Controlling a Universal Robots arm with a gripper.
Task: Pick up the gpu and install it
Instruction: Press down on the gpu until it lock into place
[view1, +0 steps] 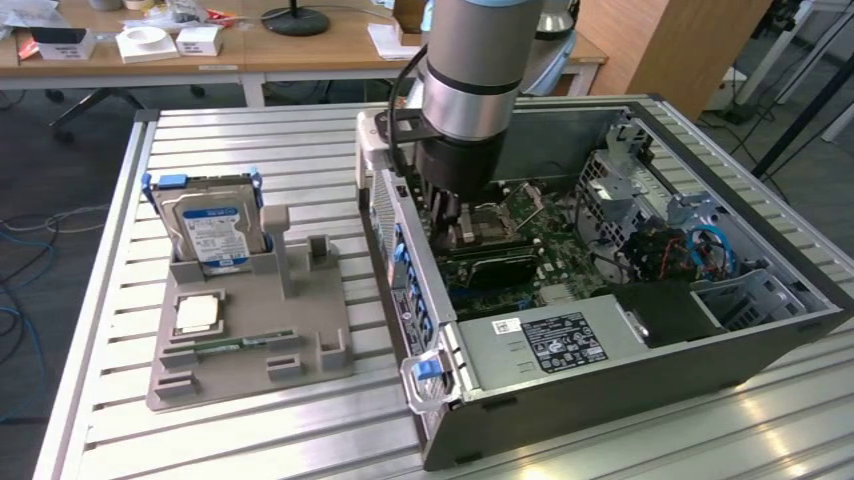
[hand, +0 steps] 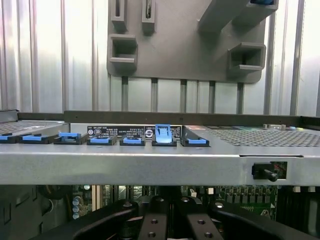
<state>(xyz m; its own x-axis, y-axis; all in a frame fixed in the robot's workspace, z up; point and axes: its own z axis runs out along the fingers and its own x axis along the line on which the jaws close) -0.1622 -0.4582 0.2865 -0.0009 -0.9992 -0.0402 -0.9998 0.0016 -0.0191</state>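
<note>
On the exterior view's left stands the grey parts holder. It carries the blue-labelled hard drive upright at its back, a square processor chip lying flat, and the narrow green memory stick near its front edge. The upright slots beside the drive are bare and no black card stands in the holder, so I judge the pick-up to be done.

In the middle of that view, my arm reaches straight down into the open computer case. My gripper is low over the motherboard, just inside the case's rear wall, with its jaws drawn right in, narrow. Directly beneath it lies a dark flat card, which I take for the gpu; it sits down among the board's slots and appears to touch my fingers. I am not pinching its edge, but I cannot tell whether it is pressed fully home.

In the wrist view my gripper hangs below the case's rear edge, where a row of blue slot clips runs; one stands raised.

To the exterior view's right, the power supply and the blue cables lie apart from my gripper.

So the carrying is finished; the seating I judge unconfirmed.
</note>
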